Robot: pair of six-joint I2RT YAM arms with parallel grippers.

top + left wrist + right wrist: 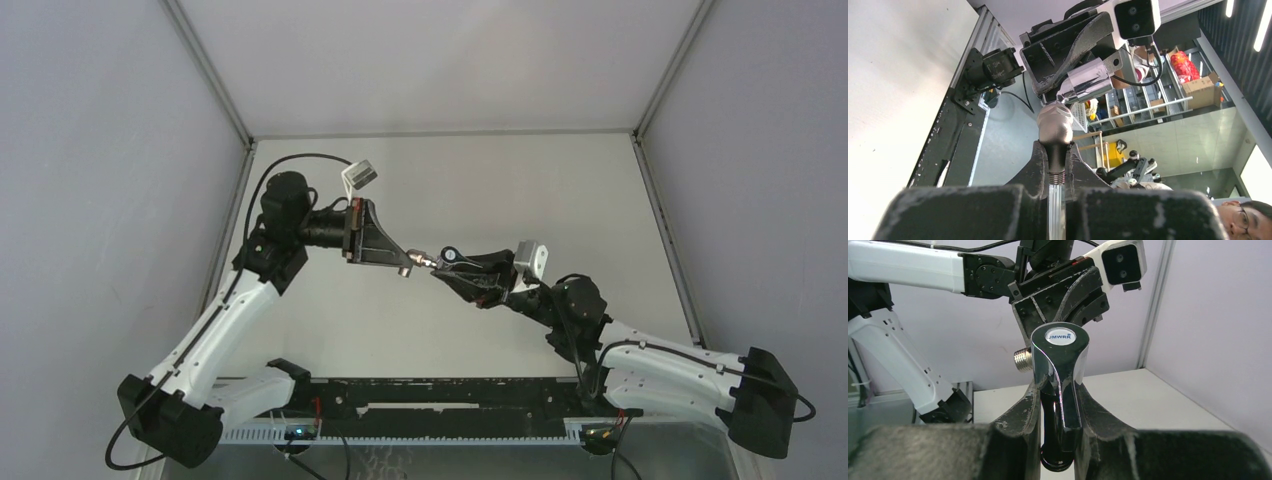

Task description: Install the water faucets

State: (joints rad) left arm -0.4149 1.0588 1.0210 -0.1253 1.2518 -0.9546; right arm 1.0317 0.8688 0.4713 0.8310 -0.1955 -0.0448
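A water faucet and a small fitting are held in the air above the middle of the table. My left gripper (1056, 150) is shut on the threaded stem of a small grey fitting with a rounded head (1055, 125). Its head almost touches the chrome faucet (1087, 80) in front of it. My right gripper (1059, 390) is shut on that chrome faucet (1060, 360), which has a lever handle with a round blue-lettered cap and a threaded inlet (1023, 360) sticking out left. From above, the left gripper (400, 262) and right gripper (445, 268) point tip to tip, the two parts meeting between them.
A white table (450, 180) lies below, walled by grey panels at the left, right and back. A black rail (450, 400) runs along the near edge between the arm bases. Beyond the cell, shelves and a person (1248, 215) show in the left wrist view.
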